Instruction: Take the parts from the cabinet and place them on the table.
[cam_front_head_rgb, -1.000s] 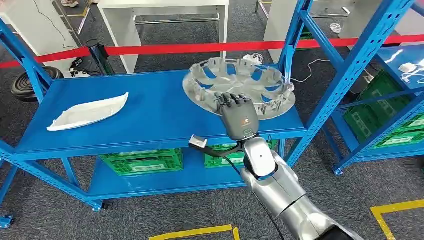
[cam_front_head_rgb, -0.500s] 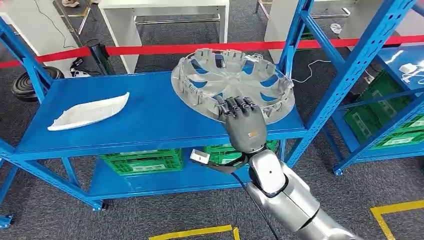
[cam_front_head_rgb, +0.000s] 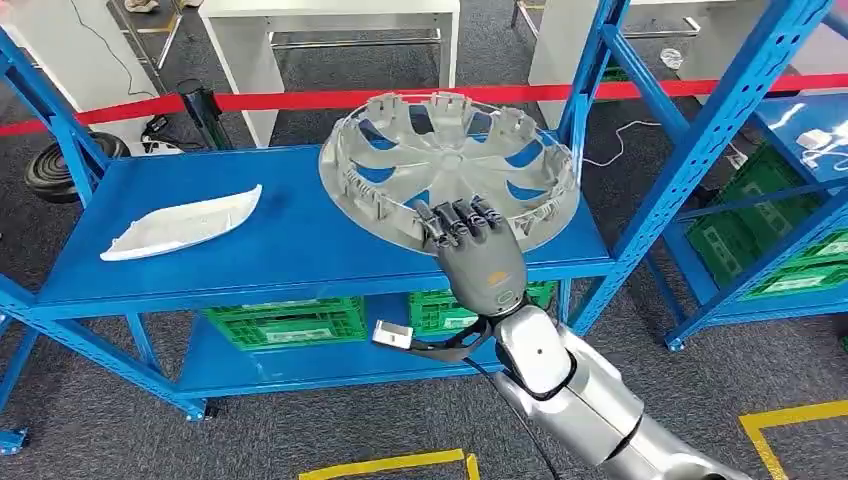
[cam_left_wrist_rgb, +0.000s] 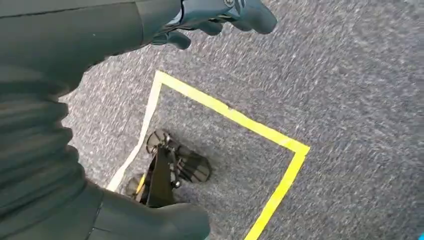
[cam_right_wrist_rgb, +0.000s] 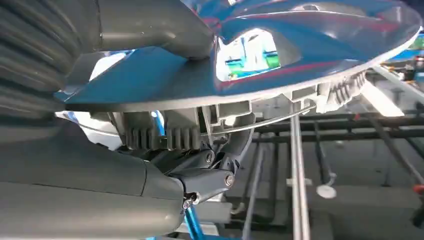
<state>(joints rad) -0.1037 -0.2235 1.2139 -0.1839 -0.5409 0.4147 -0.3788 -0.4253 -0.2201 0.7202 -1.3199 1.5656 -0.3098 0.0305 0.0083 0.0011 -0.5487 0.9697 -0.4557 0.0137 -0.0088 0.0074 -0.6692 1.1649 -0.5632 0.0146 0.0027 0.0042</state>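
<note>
The right hand (cam_front_head_rgb: 478, 255) clamps the near rim of the silver wheel cover (cam_front_head_rgb: 447, 165), thumb beneath and fingers (cam_front_head_rgb: 455, 218) hooked over its ribbed edge. The cover tilts up beyond the hand, above the blue shelf (cam_front_head_rgb: 300, 235). It looks light, rigid plastic, its clips probably brittle; the rim seems the soundest hold. Farther left lies a white trim part (cam_front_head_rgb: 182, 223). The left hand (cam_left_wrist_rgb: 220, 15) hangs over carpet, fingers loosely apart, holding nothing.
</note>
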